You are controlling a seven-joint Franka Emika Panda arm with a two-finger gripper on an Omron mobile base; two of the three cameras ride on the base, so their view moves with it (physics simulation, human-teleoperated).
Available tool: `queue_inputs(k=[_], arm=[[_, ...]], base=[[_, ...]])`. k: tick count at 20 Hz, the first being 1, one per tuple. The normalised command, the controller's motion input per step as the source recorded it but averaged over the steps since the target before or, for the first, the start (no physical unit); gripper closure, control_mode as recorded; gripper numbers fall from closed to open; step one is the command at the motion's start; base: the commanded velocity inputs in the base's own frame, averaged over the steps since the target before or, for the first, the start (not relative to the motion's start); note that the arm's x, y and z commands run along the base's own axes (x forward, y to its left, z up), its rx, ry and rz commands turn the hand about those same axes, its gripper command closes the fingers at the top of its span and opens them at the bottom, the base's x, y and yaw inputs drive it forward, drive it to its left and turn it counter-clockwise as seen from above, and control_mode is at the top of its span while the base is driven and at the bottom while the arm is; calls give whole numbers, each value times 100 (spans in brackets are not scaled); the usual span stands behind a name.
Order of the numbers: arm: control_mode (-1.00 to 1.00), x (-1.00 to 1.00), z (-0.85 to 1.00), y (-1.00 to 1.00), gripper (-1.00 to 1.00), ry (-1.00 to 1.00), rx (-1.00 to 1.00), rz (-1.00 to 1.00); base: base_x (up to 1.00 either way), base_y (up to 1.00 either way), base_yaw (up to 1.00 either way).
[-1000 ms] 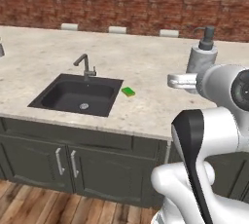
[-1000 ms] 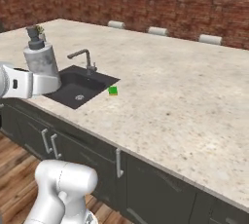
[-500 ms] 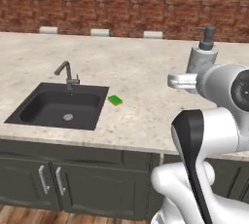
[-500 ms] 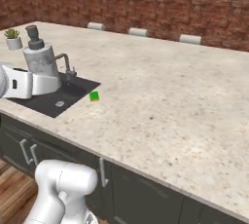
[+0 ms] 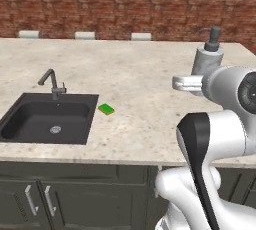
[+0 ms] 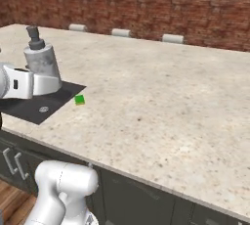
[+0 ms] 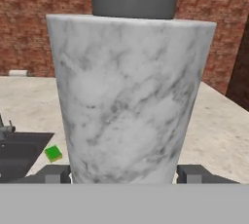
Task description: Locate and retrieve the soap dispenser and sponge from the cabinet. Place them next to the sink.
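i have the soap dispenser (image 7: 130,96) clamped upright between the jaws, one finger (image 7: 54,174) on each side of its marbled body near the base; the grip is wide because the bottle is wide. in the left base view the dispenser (image 5: 207,58) is held up above the bench (image 5: 135,89), its grey pump on top. the sponge (image 5: 106,108) lies flat on the bench, below and well to the left of the jaws, just beside the right rim of the sink (image 5: 47,121). the faucet (image 5: 52,83) stands at the sink's back edge, further left of the jaws. a brick wall (image 6: 146,4) runs behind the bench.
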Motion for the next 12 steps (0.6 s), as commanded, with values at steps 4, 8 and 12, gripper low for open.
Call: queue_inputs(k=[4, 8, 12], arm=[[100, 0, 0, 0, 100, 0, 0, 0], [100, 0, 0, 0, 100, 0, 0, 0], [100, 0, 0, 0, 100, 0, 0, 0]], base=[[-5, 7, -29], [3, 16, -29], [12, 30, -33]])
